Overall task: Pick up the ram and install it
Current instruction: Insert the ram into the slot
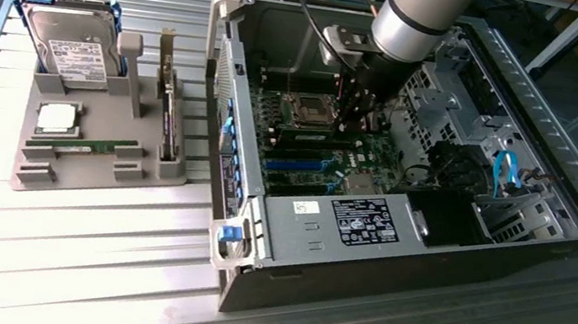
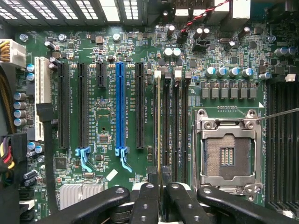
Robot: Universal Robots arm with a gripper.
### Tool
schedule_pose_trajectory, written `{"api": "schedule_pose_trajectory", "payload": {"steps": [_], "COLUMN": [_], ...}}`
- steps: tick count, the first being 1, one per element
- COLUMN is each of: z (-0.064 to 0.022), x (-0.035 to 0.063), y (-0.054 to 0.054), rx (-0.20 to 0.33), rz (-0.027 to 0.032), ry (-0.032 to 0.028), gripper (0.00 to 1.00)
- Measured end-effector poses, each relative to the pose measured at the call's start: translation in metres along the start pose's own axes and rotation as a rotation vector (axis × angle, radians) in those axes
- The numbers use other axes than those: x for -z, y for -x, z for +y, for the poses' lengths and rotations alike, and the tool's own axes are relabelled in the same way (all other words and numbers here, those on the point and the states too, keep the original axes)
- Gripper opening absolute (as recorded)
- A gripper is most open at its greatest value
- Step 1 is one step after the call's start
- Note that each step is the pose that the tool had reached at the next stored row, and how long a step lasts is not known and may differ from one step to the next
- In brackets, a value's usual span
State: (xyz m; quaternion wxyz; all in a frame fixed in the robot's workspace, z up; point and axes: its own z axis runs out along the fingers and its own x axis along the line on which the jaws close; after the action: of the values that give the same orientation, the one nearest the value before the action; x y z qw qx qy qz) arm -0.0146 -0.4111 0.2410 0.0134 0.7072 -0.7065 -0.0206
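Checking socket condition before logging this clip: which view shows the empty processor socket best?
The wrist view: the processor socket faces the camera squarely, its contact field and metal frame clear. The exterior view shows the same socket from farther off and at a slant, just beside the arm.

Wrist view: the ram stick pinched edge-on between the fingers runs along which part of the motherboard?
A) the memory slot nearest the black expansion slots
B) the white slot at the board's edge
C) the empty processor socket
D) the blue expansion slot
A: the ram, held in the gripper, lies along the first memory slot, between the black expansion slot and the processor socket.
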Motion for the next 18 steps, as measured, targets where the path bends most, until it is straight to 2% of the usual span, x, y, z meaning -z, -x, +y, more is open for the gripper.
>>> {"api": "schedule_pose_trajectory", "payload": {"steps": [18], "z": [-0.0007], "x": [-0.0003], "y": [0.0003], "rx": [0.0], "rz": [-0.0001], "ry": [0.0], "gripper": [0.13]}}
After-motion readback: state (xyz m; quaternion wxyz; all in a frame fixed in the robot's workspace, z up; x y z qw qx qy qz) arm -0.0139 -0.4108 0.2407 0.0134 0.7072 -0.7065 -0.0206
